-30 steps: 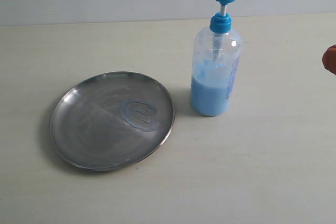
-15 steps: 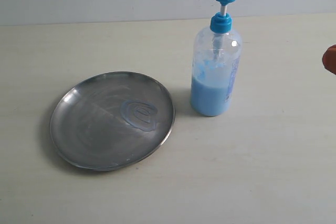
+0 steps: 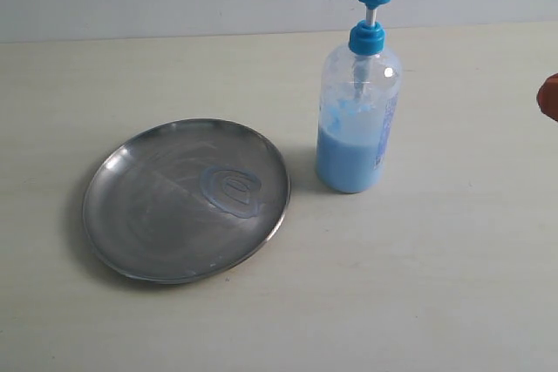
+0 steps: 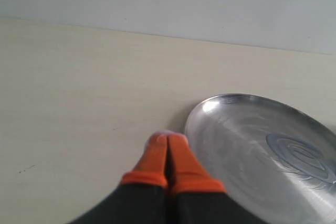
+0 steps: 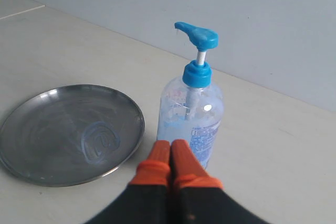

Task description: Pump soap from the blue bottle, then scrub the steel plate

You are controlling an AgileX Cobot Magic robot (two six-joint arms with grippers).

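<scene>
- The right gripper was clenched on nothing, apart from the bottle, as a second before.
- The left gripper was clenched empty near the plate's rim.
- The bottle stood upright beside the plate.
- The soap swirl on the plate was unchanged.

L jaws: orange tapered tips, black body. R jaws same: orange tips, black body.

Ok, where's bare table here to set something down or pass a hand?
Bare table runs all along in front of the plate and bottle. The far strip behind both is free too, as is the stretch between bottle and right gripper. Tightest: the narrow gap between plate and bottle.
</scene>
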